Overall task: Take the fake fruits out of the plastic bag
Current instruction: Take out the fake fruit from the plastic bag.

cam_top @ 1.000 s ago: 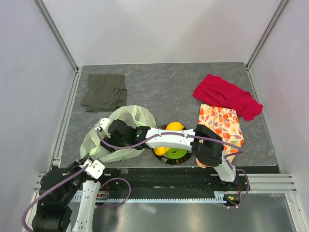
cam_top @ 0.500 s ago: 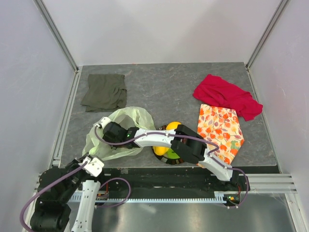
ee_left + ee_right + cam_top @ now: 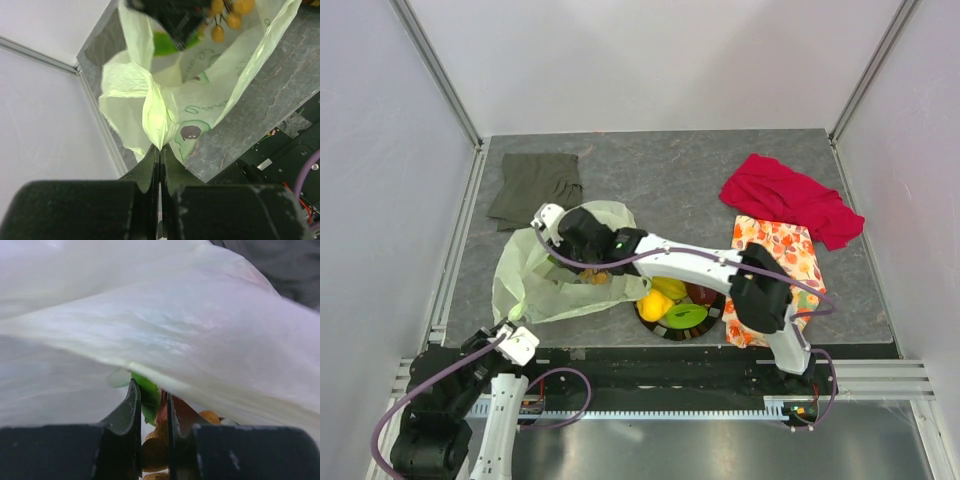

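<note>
Plastic bag (image 3: 535,290): lies crumpled on the bench (image 3: 650,170) at the near left, mouth facing right toward the plate (image 3: 672,336).
Left end effector (image 3: 159,147): fingers pressed together, pinching a twisted wad of the bag's film at its near-left corner and holding it taut.
Right end effector (image 3: 152,400): reaches in through the bag's mouth. Its fingers are nearly together, with a green leaf and a reddish stem in the narrow gap, so it looks to be nipping the top of the grape cluster (image 3: 232,21).
Grape cluster: inside the bag, just right of the right fingers in the left wrist view, with film draped above it.
Fruits already out: a lemon (image 3: 656,306), a green piece (image 3: 686,316) and a dark red one (image 3: 705,294) lie on the plate, just right of the bag.
Left in the bag: only the cluster shows. The folds may hide more.
Handling, cluster: probably light hollow plastic. The beads are round and slick, so the leafy stem is the surest hold, though it is thin and could slip.
Handling, bag: thin, limp and clingy. It may drag along with the fruit, so the corner pinch should anchor it.
Risk: film caught between the right fingers and the stem.
</note>
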You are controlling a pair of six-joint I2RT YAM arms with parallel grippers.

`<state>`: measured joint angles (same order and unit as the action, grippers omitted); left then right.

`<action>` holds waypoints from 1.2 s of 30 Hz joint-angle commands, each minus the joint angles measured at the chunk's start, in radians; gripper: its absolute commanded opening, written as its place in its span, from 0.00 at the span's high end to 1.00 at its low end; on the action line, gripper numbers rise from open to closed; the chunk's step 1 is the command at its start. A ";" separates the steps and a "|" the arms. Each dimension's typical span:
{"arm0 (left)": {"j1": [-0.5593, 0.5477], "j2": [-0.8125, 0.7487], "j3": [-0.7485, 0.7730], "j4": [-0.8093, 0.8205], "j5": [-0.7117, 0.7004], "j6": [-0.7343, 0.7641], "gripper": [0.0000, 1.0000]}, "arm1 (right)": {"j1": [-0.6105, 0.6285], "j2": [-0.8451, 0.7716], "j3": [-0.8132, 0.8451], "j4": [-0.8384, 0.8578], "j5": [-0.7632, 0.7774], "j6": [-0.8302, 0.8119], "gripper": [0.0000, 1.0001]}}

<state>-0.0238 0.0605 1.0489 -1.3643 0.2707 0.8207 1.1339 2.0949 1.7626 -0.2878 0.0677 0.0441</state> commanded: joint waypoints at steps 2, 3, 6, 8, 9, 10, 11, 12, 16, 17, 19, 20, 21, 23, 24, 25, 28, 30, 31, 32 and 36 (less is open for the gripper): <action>-0.001 0.051 -0.021 -0.092 0.065 -0.037 0.99 | -0.032 -0.125 -0.051 0.041 -0.368 0.017 0.88; -0.001 0.061 -0.026 -0.076 0.073 -0.038 0.98 | -0.042 -0.124 -0.058 0.068 -0.461 0.040 0.88; -0.001 0.093 -0.032 -0.001 0.070 -0.070 0.99 | -0.071 -0.098 -0.104 0.159 -0.537 0.163 0.84; -0.001 0.126 -0.027 0.033 0.068 -0.092 0.98 | -0.080 -0.073 -0.097 0.176 -0.618 0.175 0.84; -0.001 0.139 -0.020 0.039 0.068 -0.100 0.98 | -0.080 -0.065 -0.068 0.174 -0.646 0.168 0.84; -0.001 0.151 -0.015 0.042 0.068 -0.107 0.98 | -0.083 -0.061 -0.051 0.165 -0.693 0.151 0.85; -0.001 0.168 -0.007 0.047 0.073 -0.121 0.98 | -0.083 -0.061 -0.034 0.130 -0.704 0.099 0.85; -0.001 0.177 -0.006 0.050 0.076 -0.127 0.98 | -0.085 -0.062 0.007 0.104 -0.716 0.076 0.85; -0.001 0.190 -0.003 0.068 0.094 -0.146 0.98 | -0.115 -0.055 0.028 0.044 -0.743 -0.007 0.82; -0.001 0.191 -0.006 0.074 0.102 -0.149 0.98 | -0.120 -0.047 0.026 0.041 -0.741 -0.015 0.79; -0.001 0.193 -0.007 0.079 0.108 -0.149 0.98 | -0.129 -0.006 0.017 0.036 -0.738 -0.035 0.74; -0.001 0.197 -0.007 0.080 0.108 -0.149 0.99 | -0.129 0.014 0.015 0.012 -0.696 -0.062 0.74; -0.001 0.202 -0.006 0.080 0.110 -0.149 0.98 | -0.129 0.051 0.017 0.000 -0.659 -0.110 0.75; -0.001 0.208 -0.001 0.080 0.105 -0.152 0.98 | -0.131 0.083 0.017 -0.022 -0.590 -0.162 0.77; -0.001 0.210 0.000 0.079 0.104 -0.153 0.99 | -0.137 0.106 0.020 -0.027 -0.570 -0.209 0.77; -0.001 0.210 0.002 0.079 0.102 -0.157 0.98 | -0.138 0.115 0.021 -0.036 -0.551 -0.229 0.77; -0.001 0.206 -0.006 0.074 0.102 -0.169 0.98 | -0.140 0.129 0.035 -0.037 -0.462 -0.274 0.73; -0.001 0.203 -0.009 0.071 0.101 -0.170 0.98 | -0.141 0.132 0.060 -0.036 -0.460 -0.279 0.72; -0.001 0.202 -0.010 0.070 0.102 -0.175 0.99 | -0.143 0.132 0.069 -0.030 -0.457 -0.270 0.74; -0.001 0.203 -0.010 0.067 0.102 -0.175 0.99 | -0.141 0.132 0.089 -0.030 -0.456 -0.262 0.76; -0.001 0.206 -0.015 0.065 0.094 -0.170 0.98 | -0.141 0.067 0.117 -0.037 -0.427 -0.268 0.83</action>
<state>-0.0238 0.2508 1.0241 -1.3281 0.3492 0.6884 0.9936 2.2467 1.8114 -0.3374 -0.3958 -0.1871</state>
